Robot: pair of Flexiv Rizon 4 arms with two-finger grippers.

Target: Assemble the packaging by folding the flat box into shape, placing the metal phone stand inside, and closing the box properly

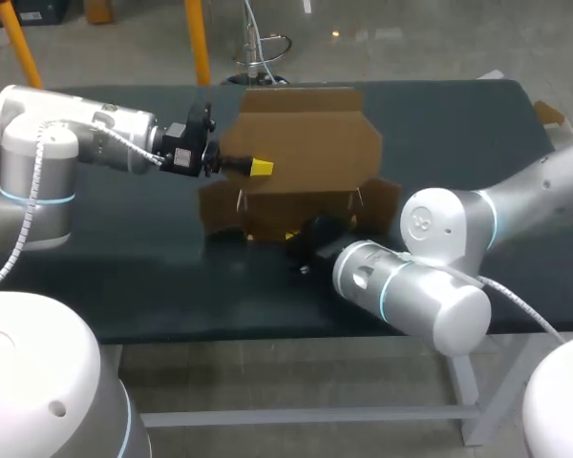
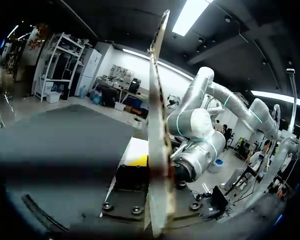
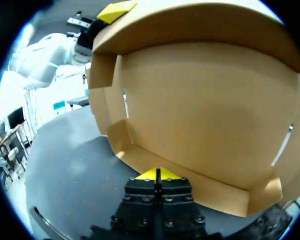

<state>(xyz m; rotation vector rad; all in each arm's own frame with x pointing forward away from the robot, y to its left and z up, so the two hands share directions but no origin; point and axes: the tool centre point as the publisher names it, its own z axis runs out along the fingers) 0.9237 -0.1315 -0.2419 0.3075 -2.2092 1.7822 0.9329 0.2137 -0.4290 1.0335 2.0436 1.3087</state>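
A brown cardboard box (image 1: 301, 157) stands half folded in the middle of the dark table (image 1: 124, 277), its large panel raised upright. My left gripper (image 1: 258, 169) comes in from the left and is shut on that panel's left edge. In the left wrist view the panel (image 2: 157, 100) runs edge-on between the fingers of the left gripper (image 2: 152, 165). My right gripper (image 1: 299, 246) sits at the box's low front wall. In the right wrist view its yellow tips (image 3: 157, 174) are shut together against that wall, facing the open box (image 3: 205, 110). No phone stand shows.
My right arm's thick elbow (image 1: 411, 286) lies low over the table's front edge, right of the box. Side flaps (image 1: 377, 200) stand up at the sides of the box. Dark tabletop stretches left and right of it.
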